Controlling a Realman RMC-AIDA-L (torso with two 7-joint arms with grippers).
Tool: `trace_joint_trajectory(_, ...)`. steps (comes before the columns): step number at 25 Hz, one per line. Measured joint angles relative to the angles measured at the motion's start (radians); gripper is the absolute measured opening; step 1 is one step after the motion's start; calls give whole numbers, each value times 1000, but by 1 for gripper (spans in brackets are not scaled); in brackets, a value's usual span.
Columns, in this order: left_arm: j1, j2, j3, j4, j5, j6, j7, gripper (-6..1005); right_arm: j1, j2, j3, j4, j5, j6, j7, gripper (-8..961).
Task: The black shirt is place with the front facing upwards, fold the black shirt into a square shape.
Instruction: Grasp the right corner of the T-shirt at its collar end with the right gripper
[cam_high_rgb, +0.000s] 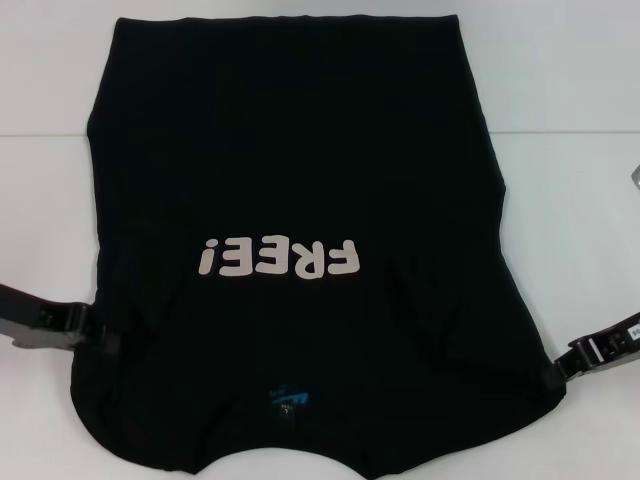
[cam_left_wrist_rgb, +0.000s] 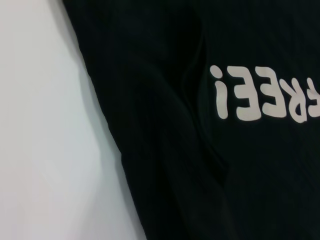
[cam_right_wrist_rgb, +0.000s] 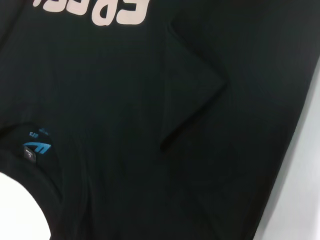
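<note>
Head view: black shirt (cam_high_rgb: 300, 230) flat on white table (cam_high_rgb: 570, 200), print up, collar nearest robot, sleeves already tucked in. Left gripper (cam_high_rgb: 100, 335) and right gripper (cam_high_rgb: 565, 365) at its side edges; jaws' spread cannot be told. Risk: uneven lift skews the fold. Wrist views: creased cloth only, jaws unseen.

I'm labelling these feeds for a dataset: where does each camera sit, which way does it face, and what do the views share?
Head view: on the robot's head, looking forward and down at the black shirt on the white table; the left gripper and right gripper sit at the shirt's near side edges.
Left wrist view: on the left arm, facing the shirt's edge; no robot parts show.
Right wrist view: on the right arm, facing the blue neck label; no robot parts show.
Shared: the FREE! lettering appears in all three.
</note>
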Motion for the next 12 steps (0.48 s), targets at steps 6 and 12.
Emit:
trace_joint_trajectory(6, -19, 8, 4, 3, 4, 88, 28, 35, 11, -38, 1, -11, 1, -66, -9, 10)
trace_joint_trajectory(12, -30, 16, 9, -1, 11, 154, 31, 35, 10, -70, 3, -37, 1, -188, -59, 10)
